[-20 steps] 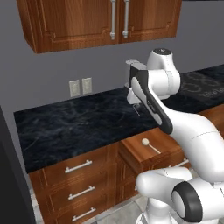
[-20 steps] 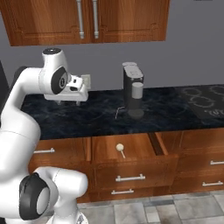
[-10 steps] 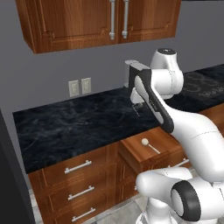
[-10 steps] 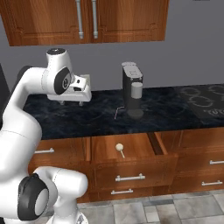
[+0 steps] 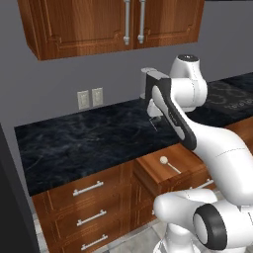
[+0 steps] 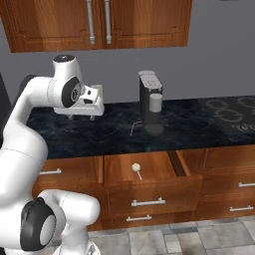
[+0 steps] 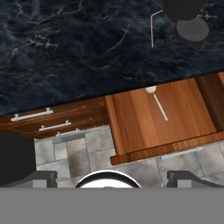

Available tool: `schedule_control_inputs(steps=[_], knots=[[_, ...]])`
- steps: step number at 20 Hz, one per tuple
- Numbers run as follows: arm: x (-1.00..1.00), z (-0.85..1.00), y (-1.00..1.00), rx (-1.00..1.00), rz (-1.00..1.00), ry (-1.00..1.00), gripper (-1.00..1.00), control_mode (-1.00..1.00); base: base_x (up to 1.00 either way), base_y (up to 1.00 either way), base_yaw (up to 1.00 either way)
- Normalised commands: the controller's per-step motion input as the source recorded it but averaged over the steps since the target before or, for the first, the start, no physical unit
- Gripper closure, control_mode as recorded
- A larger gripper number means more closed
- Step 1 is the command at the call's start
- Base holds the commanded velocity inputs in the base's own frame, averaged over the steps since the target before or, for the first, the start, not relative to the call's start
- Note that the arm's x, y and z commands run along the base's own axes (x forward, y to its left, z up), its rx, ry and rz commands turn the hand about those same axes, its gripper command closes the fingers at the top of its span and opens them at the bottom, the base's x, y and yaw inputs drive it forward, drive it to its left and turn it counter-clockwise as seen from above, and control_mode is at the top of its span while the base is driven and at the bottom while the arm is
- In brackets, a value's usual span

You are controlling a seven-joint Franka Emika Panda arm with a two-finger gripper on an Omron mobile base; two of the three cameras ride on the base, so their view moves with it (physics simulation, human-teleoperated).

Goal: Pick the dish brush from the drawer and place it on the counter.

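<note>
In the left base view the gripper (image 5: 157, 120) hangs high over the counter (image 5: 89, 138), partly hidden behind the white forearm, with nothing between its fingers as far as can be made out; the dish brush (image 5: 169, 164) lies lower and nearer, on the floor of the pulled-out drawer (image 5: 165, 173), its ball head toward the counter edge and its thin handle running toward the drawer front and slightly right. From the right base view the gripper (image 6: 81, 117) sits over the left part of the black stone, jaws spread wide and empty, while the brush (image 6: 136, 171) rests below and to its right, well apart from it, near the back of the drawer (image 6: 144, 172) and left of its middle; a dark coffee machine (image 6: 151, 103) stands on the counter just behind the drawer, with a thin bent wire (image 6: 133, 127) beside its base. The hand view looks down past the dark finger tips (image 7: 40, 177), which stand far apart with nothing held: the brush (image 7: 156, 102) lies ahead and to the right of centre, head tight against the drawer's back edge under the counter lip, handle slanting toward the front. The move ahead looks to call for a long descent forward and rightward, with the jaws turned across the handle. The wooden floor around the brush is flat and bare, and the counter (image 7: 78, 48) offers broad open stone on its left half for the set-down.
</note>
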Motion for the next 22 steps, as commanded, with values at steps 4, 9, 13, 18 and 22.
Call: schedule_control_inputs(steps=[4, 9, 13, 18, 22], knots=[[0.00, 0.00, -0.04, 0.00, 0.00, 0.00, -1.00, -1.00, 0.00, 0.00, 0.00], [-0.02, -0.35, -0.79, -0.02, 0.22, 0.00, -1.00, -1.00, 0.00, 0.00, 0.00], [0.01, -0.88, -0.81, -0.02, 0.43, -0.06, -1.00, -1.00, 0.00, 0.00, 0.00], [0.11, -0.79, -0.75, -0.05, 0.35, -0.04, -1.00, -1.00, 0.00, 0.00, 0.00], [0.46, -0.59, -0.52, -0.04, 0.11, 0.00, -1.00, -1.00, 0.00, 0.00, 0.00]])
